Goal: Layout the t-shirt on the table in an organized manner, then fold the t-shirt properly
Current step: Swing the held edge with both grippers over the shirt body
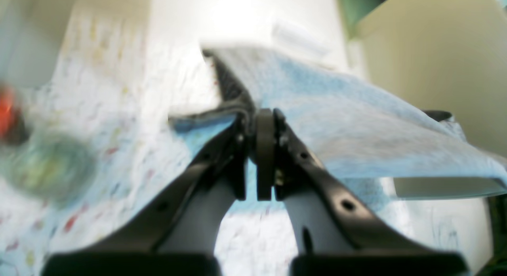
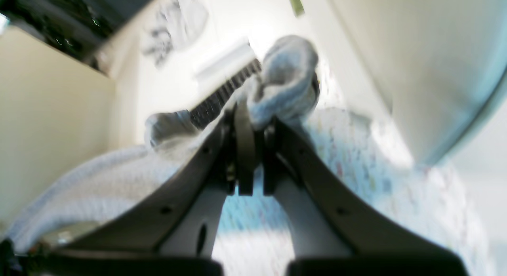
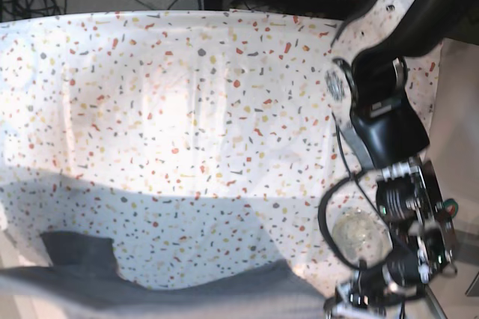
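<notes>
The t-shirt [image 1: 356, 125], heather-grey, stretches between my two grippers, lifted above the table [image 3: 187, 109]. My left gripper [image 1: 264, 157] is clamped on one edge, with the cloth fanning away to its right. My right gripper [image 2: 247, 149] pinches a bunched part just ahead of its fingertips. A black keyboard [image 2: 222, 96] lies beyond.

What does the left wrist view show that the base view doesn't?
Only the left wrist view shows the left gripper shut on the t-shirt, the cloth stretched taut and lifted off the table.

Only the base view shows the whole speckled table and the t-shirt hanging at its near edge.

Both show the grey t-shirt and the table.
</notes>
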